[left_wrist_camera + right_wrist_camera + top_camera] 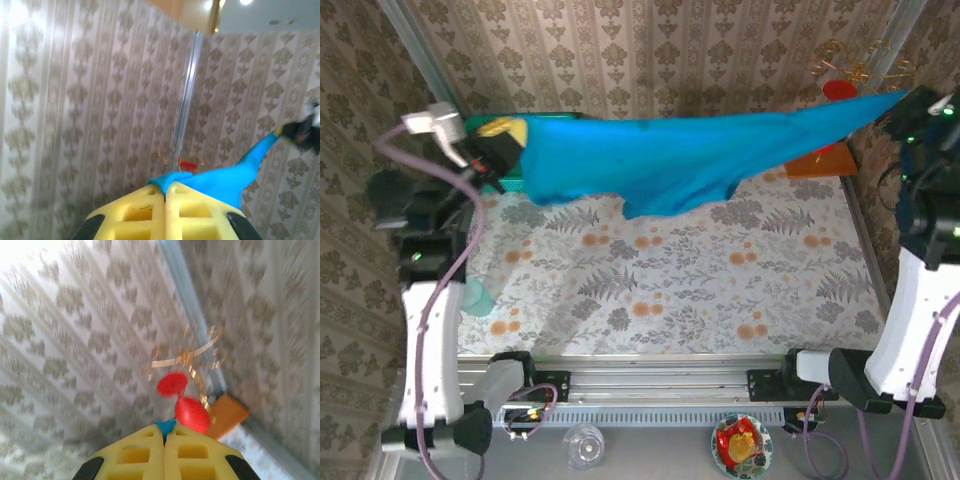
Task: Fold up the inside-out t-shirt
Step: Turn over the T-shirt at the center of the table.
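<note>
Left gripper clenching on one end of inside-out t-shirt. Right gripper pinching opposite end. Shirt hanging stretched in air between both, sagging mid-span, above far edge of table.

- Top view: high behind the arms, looking down on the table.
- Left wrist: close behind left gripper, facing the far right corner.
- Right wrist: close behind right gripper, nearer that corner; both wrists show the red ornament and shirt.
</note>
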